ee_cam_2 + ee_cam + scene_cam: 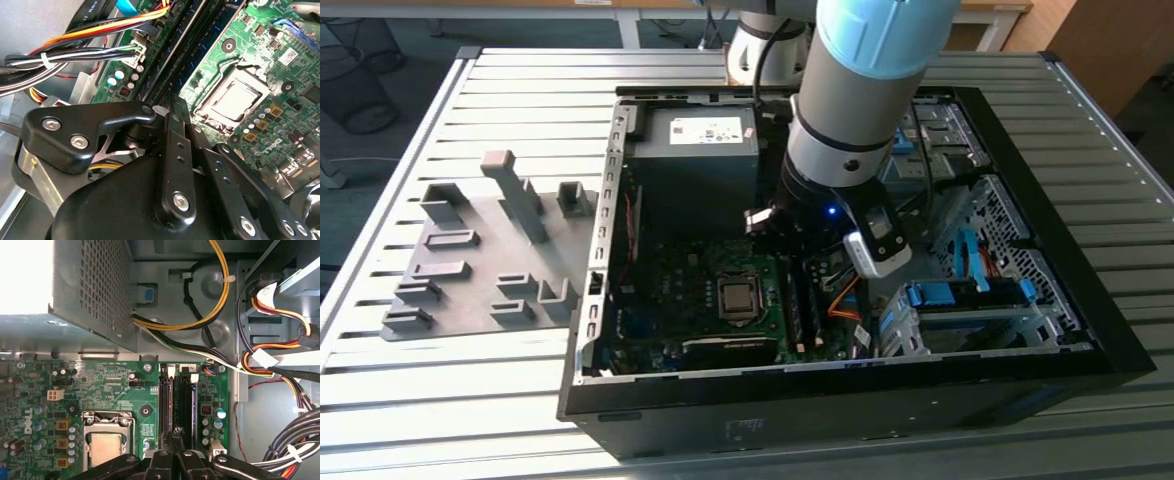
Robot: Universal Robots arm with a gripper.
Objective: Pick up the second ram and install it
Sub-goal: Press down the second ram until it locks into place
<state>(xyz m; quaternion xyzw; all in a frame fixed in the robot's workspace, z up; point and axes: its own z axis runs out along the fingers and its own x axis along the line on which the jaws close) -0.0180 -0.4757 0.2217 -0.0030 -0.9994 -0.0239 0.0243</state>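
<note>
Slatted bench [480,380] carries the open case [1067,330]; hand [174,436], clenched, presses over the ram [176,400] beside the CPU socket [106,440], apparently seating it; firm, even downward pressure needed.

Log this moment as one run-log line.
gripper: low inside PC case, over motherboard RAM slots | jaws: close together at slots | second ram: cannot tell | CPU socket: beside slots

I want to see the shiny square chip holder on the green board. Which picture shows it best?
The first wrist view: the processor socket sits face-on, though its lower edge is cut off. The second wrist view shows it whole but slanted, beyond the end effector. In the exterior view it is far off.
</note>
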